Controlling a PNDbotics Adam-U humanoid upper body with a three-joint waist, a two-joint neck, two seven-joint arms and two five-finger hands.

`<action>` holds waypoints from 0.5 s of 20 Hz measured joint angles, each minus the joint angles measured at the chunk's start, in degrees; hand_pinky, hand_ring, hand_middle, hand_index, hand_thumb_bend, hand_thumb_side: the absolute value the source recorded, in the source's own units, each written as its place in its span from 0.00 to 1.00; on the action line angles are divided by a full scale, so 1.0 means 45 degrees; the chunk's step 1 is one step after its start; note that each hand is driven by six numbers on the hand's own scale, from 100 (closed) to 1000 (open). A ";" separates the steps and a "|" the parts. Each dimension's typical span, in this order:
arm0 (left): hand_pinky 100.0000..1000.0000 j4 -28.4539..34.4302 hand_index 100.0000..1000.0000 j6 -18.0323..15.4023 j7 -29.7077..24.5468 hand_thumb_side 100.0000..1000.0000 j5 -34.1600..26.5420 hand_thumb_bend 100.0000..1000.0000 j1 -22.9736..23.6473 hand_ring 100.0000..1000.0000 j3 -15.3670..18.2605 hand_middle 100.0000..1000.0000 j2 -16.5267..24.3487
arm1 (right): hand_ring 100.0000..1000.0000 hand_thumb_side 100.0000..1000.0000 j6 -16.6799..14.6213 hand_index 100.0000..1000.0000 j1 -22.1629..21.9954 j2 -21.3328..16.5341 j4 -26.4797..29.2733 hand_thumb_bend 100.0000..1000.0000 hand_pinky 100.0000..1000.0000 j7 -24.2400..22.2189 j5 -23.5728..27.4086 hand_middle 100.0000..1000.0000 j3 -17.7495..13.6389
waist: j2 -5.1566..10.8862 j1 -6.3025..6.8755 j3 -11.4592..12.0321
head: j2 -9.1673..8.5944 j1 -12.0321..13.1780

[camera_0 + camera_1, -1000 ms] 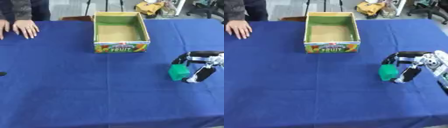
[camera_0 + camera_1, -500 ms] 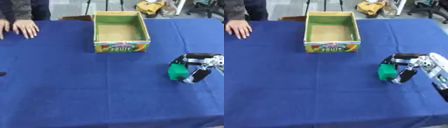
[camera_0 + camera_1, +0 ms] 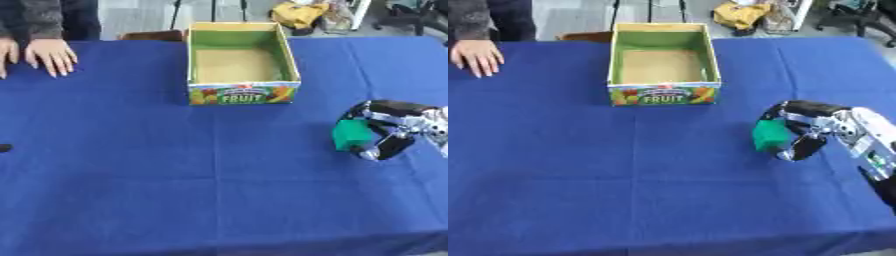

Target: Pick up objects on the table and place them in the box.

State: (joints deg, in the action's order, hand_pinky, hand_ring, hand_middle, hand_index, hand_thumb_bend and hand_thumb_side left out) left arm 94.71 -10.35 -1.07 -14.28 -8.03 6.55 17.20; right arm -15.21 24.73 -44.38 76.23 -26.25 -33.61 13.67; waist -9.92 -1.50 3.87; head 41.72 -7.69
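Right hand [image 3: 802,131] (fingers curled round green object [image 3: 769,135]) slightly higher, closer in.

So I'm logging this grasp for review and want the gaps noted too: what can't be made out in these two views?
- Green object: its far side is covered by the right hand curled round it; its shape and whether it rests on the blue table are unclear in both views.
- Left hand: only a dark speck at the left eye view's left edge, cut off.
- Box: small print on its front label is blurred.
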 measured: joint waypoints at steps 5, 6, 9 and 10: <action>0.63 -0.0002 0.74 0.0000 0.0000 0.71 0.0000 0.52 0.0001 0.85 0.0000 0.72 0.0000 | 0.09 0.00 0.0227 0.33 0.0305 -0.0198 0.1291 0.00 0.24 0.0386 0.0364 0.08 -0.0270 | 0.0031 -0.0008 -0.0029 | 0.0001 0.0006; 0.63 -0.0002 0.74 0.0002 -0.0002 0.70 0.0000 0.52 0.0001 0.85 0.0000 0.72 0.0000 | 0.09 0.00 0.0330 0.33 0.0508 -0.0315 0.1601 0.00 0.24 0.0402 0.0480 0.08 -0.0336 | 0.0058 -0.0020 -0.0036 | 0.0002 0.0006; 0.63 -0.0004 0.74 0.0019 -0.0025 0.70 0.0000 0.52 0.0006 0.85 -0.0005 0.72 0.0000 | 0.10 0.00 0.0658 0.33 0.1312 -0.0656 0.2254 0.00 0.25 0.0358 0.0787 0.09 -0.0469 | 0.0146 -0.0074 -0.0008 | 0.0007 0.0005; 0.63 -0.0005 0.74 0.0023 -0.0032 0.70 0.0000 0.52 0.0011 0.85 -0.0011 0.72 0.0001 | 0.10 0.00 0.0750 0.34 0.1660 -0.0736 0.2338 0.00 0.25 0.0317 0.0807 0.10 -0.0473 | 0.0177 -0.0079 0.0035 | 0.0009 0.0004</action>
State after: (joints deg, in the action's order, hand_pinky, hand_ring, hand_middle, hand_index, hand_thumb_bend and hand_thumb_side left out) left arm 94.69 -10.25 -1.22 -14.28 -7.98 6.50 17.21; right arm -11.84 32.20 -47.70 86.75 -24.82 -29.98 11.54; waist -9.12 -1.86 4.02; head 41.76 -7.68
